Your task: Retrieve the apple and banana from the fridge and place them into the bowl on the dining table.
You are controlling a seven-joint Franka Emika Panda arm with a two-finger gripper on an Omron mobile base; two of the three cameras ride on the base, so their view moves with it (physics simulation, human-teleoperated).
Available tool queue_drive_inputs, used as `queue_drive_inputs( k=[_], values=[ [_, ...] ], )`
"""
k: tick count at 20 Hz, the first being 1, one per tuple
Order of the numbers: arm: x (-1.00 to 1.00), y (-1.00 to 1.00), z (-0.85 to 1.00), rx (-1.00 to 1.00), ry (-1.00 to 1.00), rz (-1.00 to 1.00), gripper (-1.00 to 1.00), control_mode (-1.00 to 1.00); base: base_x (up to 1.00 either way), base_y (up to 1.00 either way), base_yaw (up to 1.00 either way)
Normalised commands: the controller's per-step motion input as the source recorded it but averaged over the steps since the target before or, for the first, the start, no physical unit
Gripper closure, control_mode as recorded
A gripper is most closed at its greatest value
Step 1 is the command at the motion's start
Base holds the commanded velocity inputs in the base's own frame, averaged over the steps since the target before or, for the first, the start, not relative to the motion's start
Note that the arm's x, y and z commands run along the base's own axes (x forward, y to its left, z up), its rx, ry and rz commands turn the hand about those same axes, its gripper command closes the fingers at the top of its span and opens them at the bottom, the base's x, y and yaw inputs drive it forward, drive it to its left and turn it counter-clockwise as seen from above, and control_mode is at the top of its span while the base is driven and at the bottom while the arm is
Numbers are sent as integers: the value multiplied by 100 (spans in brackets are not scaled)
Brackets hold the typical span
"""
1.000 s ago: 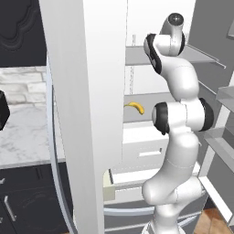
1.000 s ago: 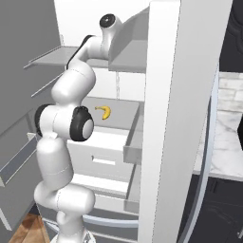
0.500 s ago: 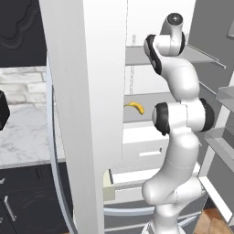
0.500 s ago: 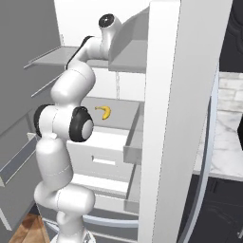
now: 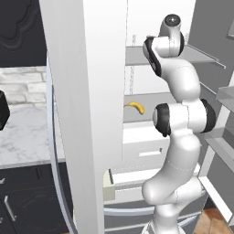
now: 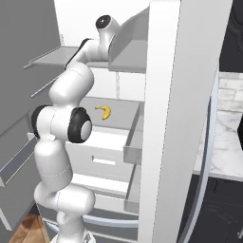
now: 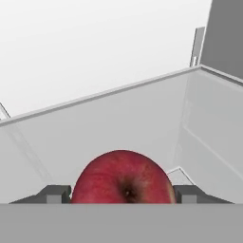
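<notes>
The claw point(image 7: 122, 193) has been narrowed around the apple point(image 7: 122, 178) between its fingertips (contact cannot be told); the banana point(image 5: 135, 107) is left well below it

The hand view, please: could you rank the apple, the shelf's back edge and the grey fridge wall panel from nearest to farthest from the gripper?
1. Apple: between the gripper fingertips.
2. Shelf's back edge: beyond the apple, crossing mid-picture.
3. Grey fridge wall panel: upper right, past the shelf's far corner.

White arm, dark joints

Glossy white rounded arm point(image 5: 183, 151) segments; black joint rings, grey end cap at 12 o'clock.
</notes>
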Motion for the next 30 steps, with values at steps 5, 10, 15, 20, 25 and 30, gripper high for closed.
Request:
queue_drive_inputs(
  k=[5, 10, 15, 20, 25, 30],
  values=[
    [0, 0, -11, 0, 0, -3, 100, -100, 0, 0, 0],
    [-44, 0, -7, 0, 0, 4, 100, -100, 0, 0, 0],
    [-100, 41, -1, -1, 0, 14, 100, -100, 0, 0, 0],
    [-100, 87, -11, -7, -2, 21, 100, -100, 0, 0, 0],
    [-100, 69, -28, -3, -10, 22, 100, -100, 0, 0, 0],
    [-100, 11, -4, 0, -4, 13, 100, -100, 0, 0, 0]
  ],
)
